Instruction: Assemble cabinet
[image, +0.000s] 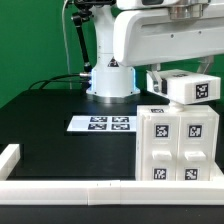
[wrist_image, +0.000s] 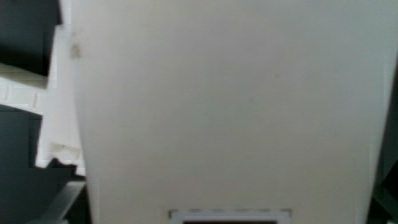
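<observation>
The large white plastic cabinet box (image: 176, 140) with tagged drawer blocks stands at the exterior view's right, beside the low white border rail (image: 70, 188). It looks stiff, smooth and probably slippery, so you should grip its flat side walls. The gripper's jaws are closed on a small tagged white block.

— How much of the cabinet (image: 178, 140) shows?
— Not all of it. Its bottom is hidden behind the white border rail, and the arm (image: 150, 35) above the cabinet is cropped at the top.
— And the gripper?
— Its fingers are above the cabinet, closed on a small tagged white block. The wrist view gives only a blurred white surface (wrist_image: 222, 110), and I cannot say which part it is.
</observation>
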